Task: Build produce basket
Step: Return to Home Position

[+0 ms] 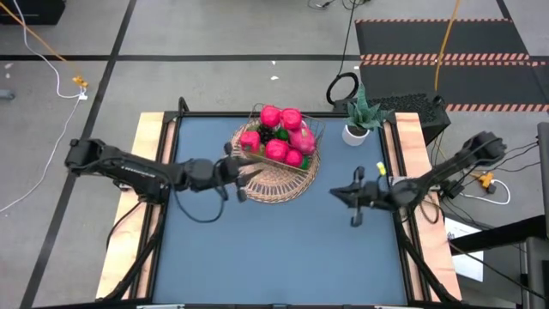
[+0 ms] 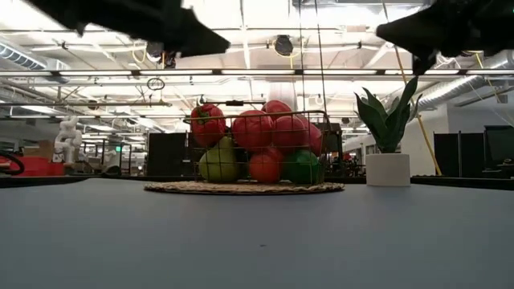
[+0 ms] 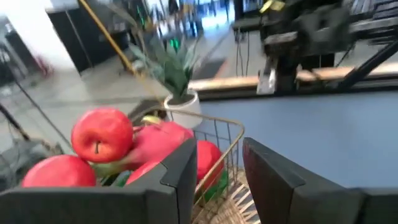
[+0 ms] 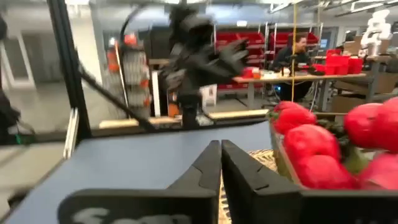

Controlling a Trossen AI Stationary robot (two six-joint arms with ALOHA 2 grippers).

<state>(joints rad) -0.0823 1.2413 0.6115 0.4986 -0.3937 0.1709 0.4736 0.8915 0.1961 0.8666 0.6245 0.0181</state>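
The basket (image 1: 276, 190) is a round tan wicker tray with a thin-wire frame (image 2: 255, 119) standing on its far part. The produce (image 1: 280, 136) is heaped inside the frame: pink-red round pieces on top, green ones (image 2: 218, 164) beneath, something dark between them. My left gripper (image 1: 250, 169) hovers open over the tray's left part, beside the frame (image 3: 225, 134), and holds nothing. My right gripper (image 1: 336, 193) is shut and empty, above the table to the right of the tray. In the low view both grippers hang well above the table.
A green plant in a white pot (image 1: 356, 130) stands at the far right corner, right of the basket (image 2: 387, 168). The blue table top (image 1: 283, 249) stretches toward the near edge. Wooden strips (image 1: 146, 146) border the left and right sides.
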